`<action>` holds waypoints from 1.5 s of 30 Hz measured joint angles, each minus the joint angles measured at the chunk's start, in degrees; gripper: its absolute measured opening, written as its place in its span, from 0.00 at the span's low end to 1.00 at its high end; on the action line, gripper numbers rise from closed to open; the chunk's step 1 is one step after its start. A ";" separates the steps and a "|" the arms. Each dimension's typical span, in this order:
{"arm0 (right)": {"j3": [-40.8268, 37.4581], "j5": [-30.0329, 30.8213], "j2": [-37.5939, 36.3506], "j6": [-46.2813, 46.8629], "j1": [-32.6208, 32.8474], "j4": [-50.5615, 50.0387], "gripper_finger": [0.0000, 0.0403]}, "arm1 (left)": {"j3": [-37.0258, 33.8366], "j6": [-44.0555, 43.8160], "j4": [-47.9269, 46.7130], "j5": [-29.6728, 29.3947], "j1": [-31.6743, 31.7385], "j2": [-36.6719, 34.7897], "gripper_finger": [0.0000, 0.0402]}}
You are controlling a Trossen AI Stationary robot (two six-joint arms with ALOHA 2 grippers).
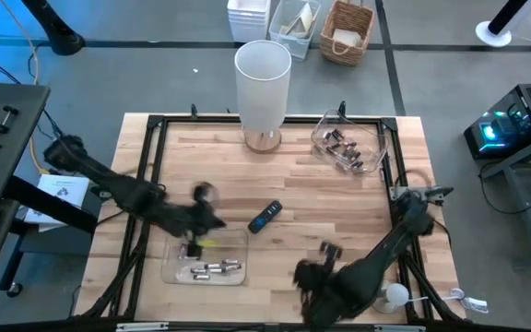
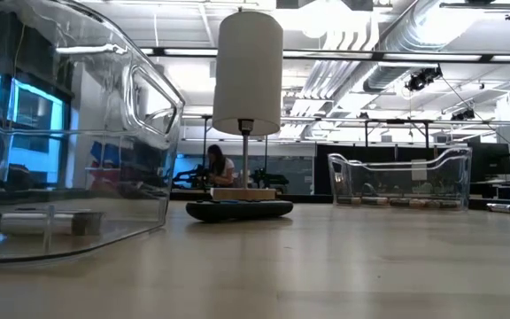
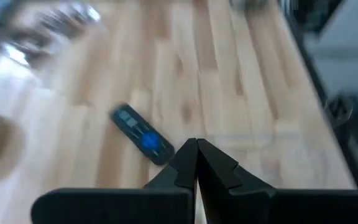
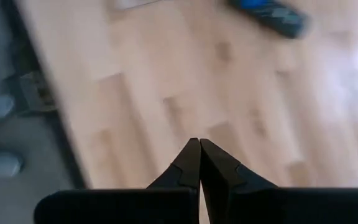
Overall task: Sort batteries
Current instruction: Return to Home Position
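Left jaws: we are seeing the left gripper (image 3: 196, 145) with its two fingers pressed together, gripping nothing.
Right jaws: the right gripper (image 4: 199, 144) is showing the same, fingers closed tip to tip and empty.
Batteries against the jaws: we are finding none between either pair of fingers. The silver batteries (image 1: 212, 269) are lying in the near clear bin (image 1: 238, 244), just beside the left gripper. The darker batteries (image 1: 343, 148) are lying in the far clear bin (image 1: 369, 140), well apart from both grippers.
Right arm's place: it is hanging by the table's (image 1: 339, 212) near edge, to the right of the near bin.
View against view: only the wrist views are showing us the closed fingers. Only the low view is showing the bins side-on, and a person (image 2: 218, 167) in the room behind.
Around: a black remote (image 1: 265, 217) is lying on bare wood between the two grippers, and a white lamp (image 1: 263, 83) is standing at the far edge.
In the way: in the high view the left arm is covering part of the near bin's far rim.
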 joint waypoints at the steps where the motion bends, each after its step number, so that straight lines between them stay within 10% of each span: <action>1: -3.10 1.07 -2.91 1.38 -0.21 -0.01 0.00 | 0.00 -1.48 -0.64 -2.50 -1.06 -2.54 0.00; 11: -54.97 5.94 -42.92 10.77 -3.81 38.76 0.00 | -15.07 -18.15 12.51 -28.99 -19.75 -21.67 0.00; 16: -69.48 10.87 -56.48 5.46 -8.79 58.71 0.00 | -28.55 -12.48 32.57 -29.33 -20.60 -22.97 0.00; 28: -72.85 10.52 -65.37 -2.89 -19.23 62.86 0.00 | -40.84 0.32 37.14 0.35 12.11 -45.58 0.00; 45: -72.85 10.28 -67.04 6.66 -15.96 45.96 0.00 | -60.26 -11.15 39.03 2.97 14.31 -68.51 0.00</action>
